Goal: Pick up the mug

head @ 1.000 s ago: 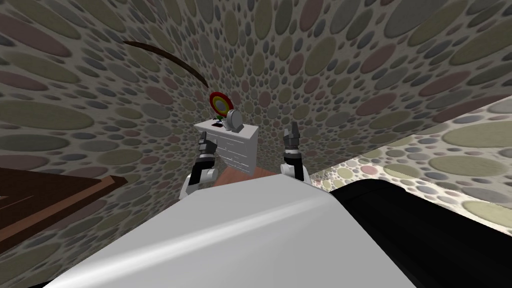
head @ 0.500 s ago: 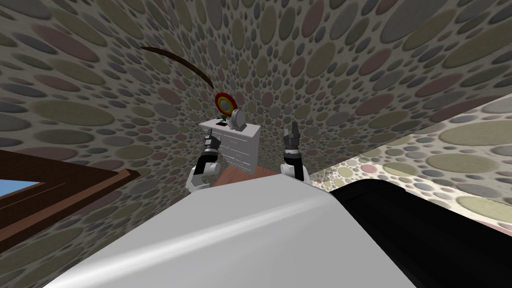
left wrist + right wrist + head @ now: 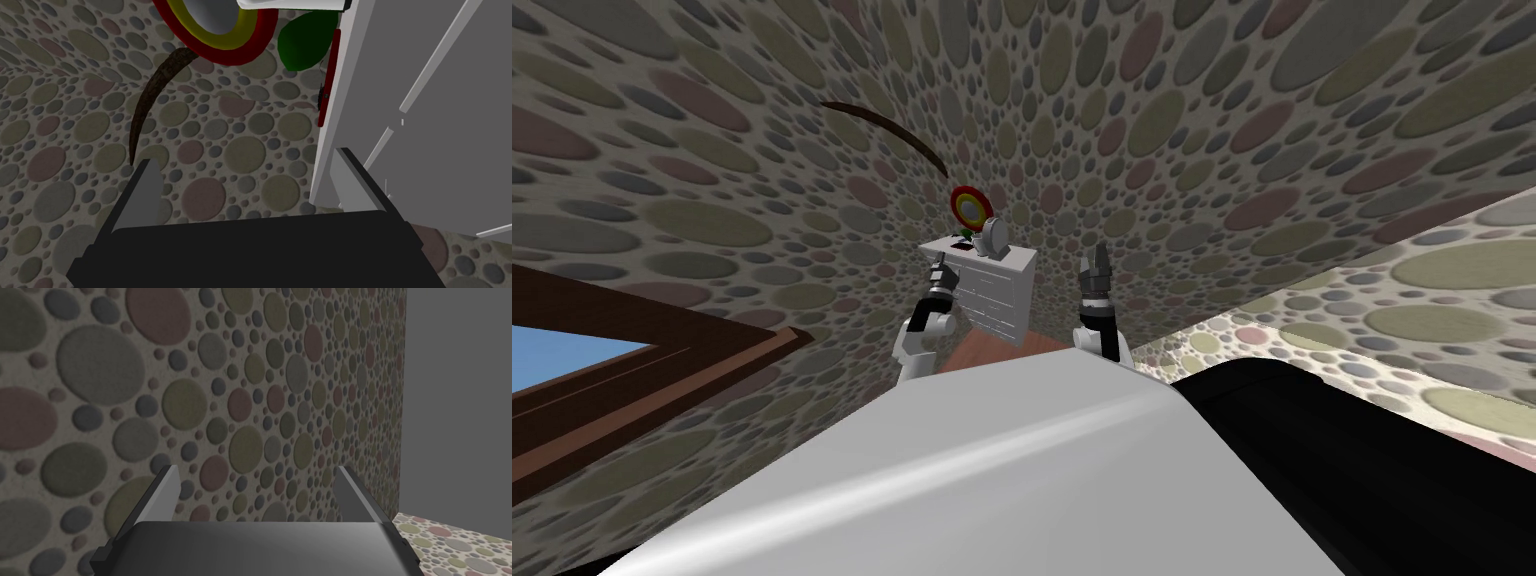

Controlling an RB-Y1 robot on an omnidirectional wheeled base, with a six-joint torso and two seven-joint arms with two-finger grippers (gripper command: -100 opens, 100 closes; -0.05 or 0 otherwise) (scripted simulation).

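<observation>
I take the mug (image 3: 990, 238) to be the small white thing just left of the large rounded disc on top of the white dresser (image 3: 997, 295). A round red-and-yellow ringed thing (image 3: 967, 205) shows just behind it; I cannot tell whether that hangs on the wall or stands on the dresser.

My left gripper (image 3: 940, 266) is the nearer one; it hangs at the dresser's left front corner, just before the drawer front and a little below the edge of the top, fingers spread with nothing between them. The mug lies up and over to the right of it, across that edge.

In the left wrist view the gripper looks along the dresser's drawer front; a green thing (image 3: 305, 40) and a flat dark red thing (image 3: 327, 85) sit on the top near its left edge, between the gripper and the mug.

My right gripper (image 3: 1095, 264) stands off the dresser's right side, apart from it, fingers likewise spread and empty, facing the spotted wall.

The mug reads as a small white shape beside the disc; whether it stands upright or lies on its side, where its handle points and which way its long axis runs, I cannot tell from here.

My judgement: the left arm has to rise above the top and swing right, past the two small things, before any closing; the grasp has not begun.
</observation>
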